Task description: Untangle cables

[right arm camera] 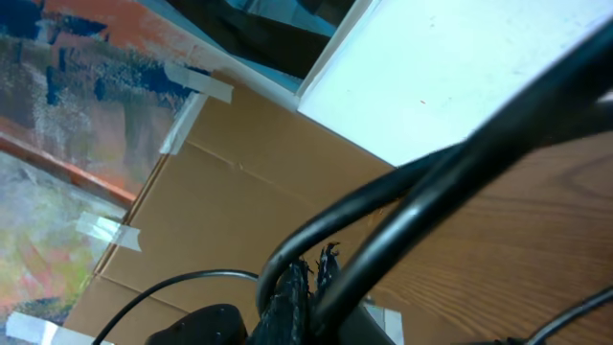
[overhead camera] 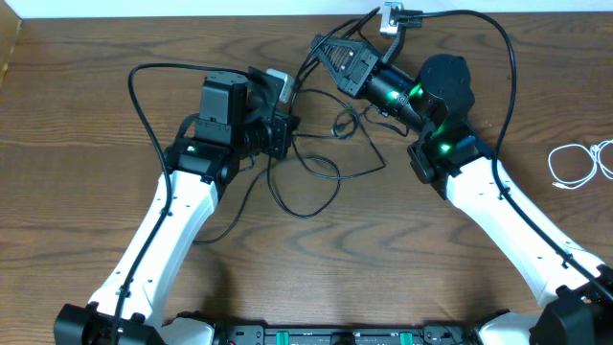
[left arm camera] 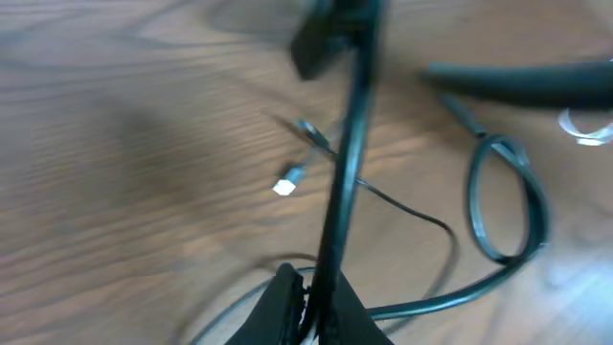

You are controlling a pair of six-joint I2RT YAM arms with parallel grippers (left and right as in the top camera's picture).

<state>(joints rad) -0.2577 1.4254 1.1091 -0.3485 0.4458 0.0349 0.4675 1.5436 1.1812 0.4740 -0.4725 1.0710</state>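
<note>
Thin black cables lie in loose loops on the wooden table between my two arms. My left gripper sits at their left side, shut on one black cable that runs up and away from the jaws in the left wrist view. A small silver plug end lies on the wood beyond it, and another black loop lies to the right. My right gripper is raised near the table's far edge, shut on a black cable that arches out of its jaws. A white cable lies coiled at the far right.
The arms' own thicker black cables arc over the table at the left and the right. A small silver bracket sits at the table's far edge. Brown cardboard and a white board stand behind the table.
</note>
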